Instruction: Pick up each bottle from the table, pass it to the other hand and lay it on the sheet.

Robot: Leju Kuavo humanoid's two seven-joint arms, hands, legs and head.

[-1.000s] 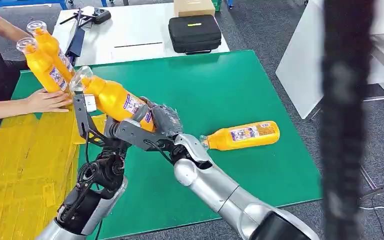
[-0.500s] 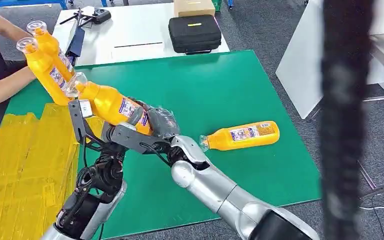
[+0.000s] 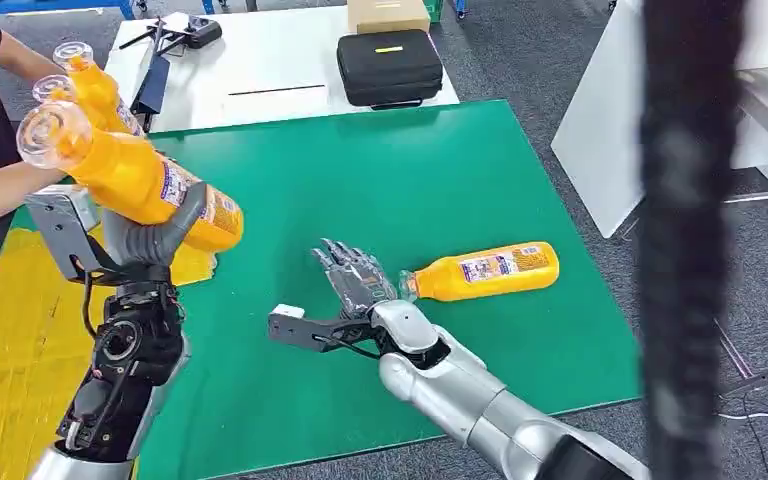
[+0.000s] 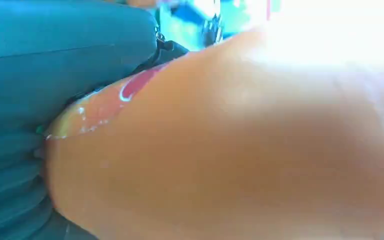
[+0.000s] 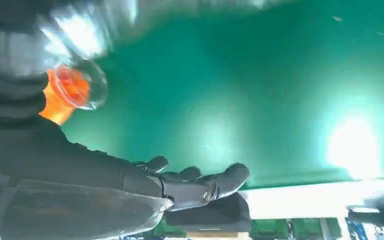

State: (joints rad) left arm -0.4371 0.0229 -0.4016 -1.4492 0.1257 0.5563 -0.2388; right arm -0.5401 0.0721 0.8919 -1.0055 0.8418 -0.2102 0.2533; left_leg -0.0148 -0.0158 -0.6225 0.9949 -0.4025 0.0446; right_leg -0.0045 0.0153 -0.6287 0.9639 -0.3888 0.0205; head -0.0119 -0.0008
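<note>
My left hand [image 3: 155, 238] grips an orange bottle [image 3: 130, 176] with a clear cap, held tilted in the air above the left side of the green table [image 3: 420, 170], near the yellow sheet [image 3: 20, 340]. The same bottle's orange body [image 4: 230, 150] looms close in the left wrist view. My right hand [image 3: 358, 280] is open over the table's middle, fingers [image 5: 200, 185] spread and nothing in them. Another orange bottle [image 3: 485, 270] lies on its side just right of that hand; its cap end [image 5: 72, 92] shows beside the wrist. Two more orange bottles stand at far left, beside a person.
The person's arm [image 3: 0, 180] reaches in over the table's left edge. Behind the green table stands a white table [image 3: 270, 60] with a black case [image 3: 390, 66], a cardboard box and a controller. A dark blurred pole [image 3: 690, 240] crosses the right side of the head view.
My right hand let go of the bottle and drew back to the table's middle, opening. My left hand now holds it alone and has carried it left and upward, toward the sheet.
</note>
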